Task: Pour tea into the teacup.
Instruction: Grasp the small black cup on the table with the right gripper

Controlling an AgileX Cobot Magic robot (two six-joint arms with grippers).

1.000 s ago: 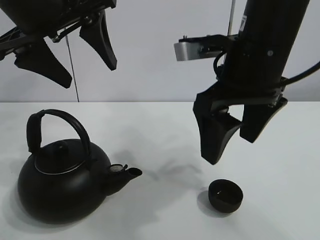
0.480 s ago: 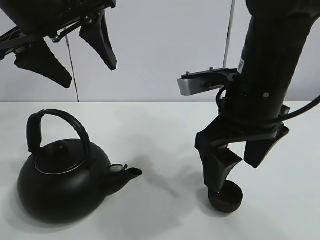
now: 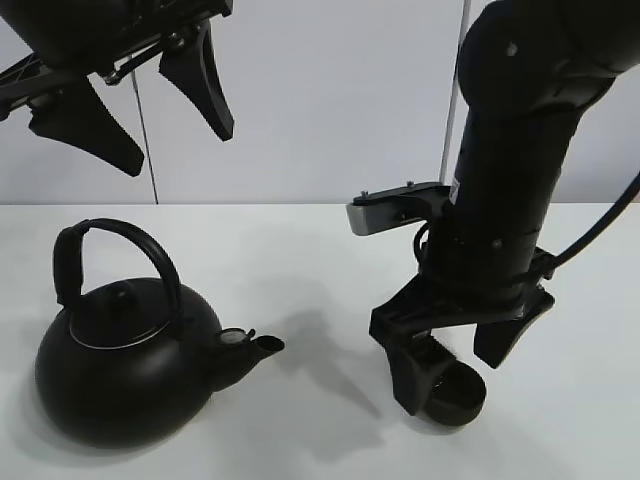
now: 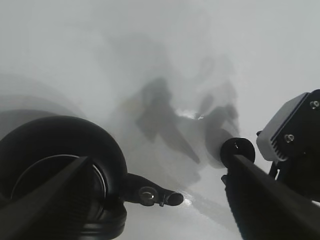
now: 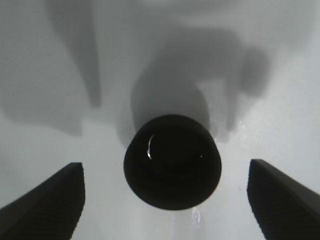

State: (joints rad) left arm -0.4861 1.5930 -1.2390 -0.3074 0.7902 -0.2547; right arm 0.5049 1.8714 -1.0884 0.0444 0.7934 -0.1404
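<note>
Right gripper [image 3: 452,362] straddles the cup [image 3: 462,398], jaws spread, not touching. Left gripper [image 3: 178,148] hangs spread above the kettle [image 3: 120,375].

Light: bright, diffuse | shadows: soft, overlapping on table [image 5: 300,100] (darkest beside teacup [image 5: 172,162]) | left wrist view: hazy

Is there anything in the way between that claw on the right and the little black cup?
Nothing visible. The right gripper has its jaws open on either side of the cup, with only bare table between each jaw and the cup.
</note>
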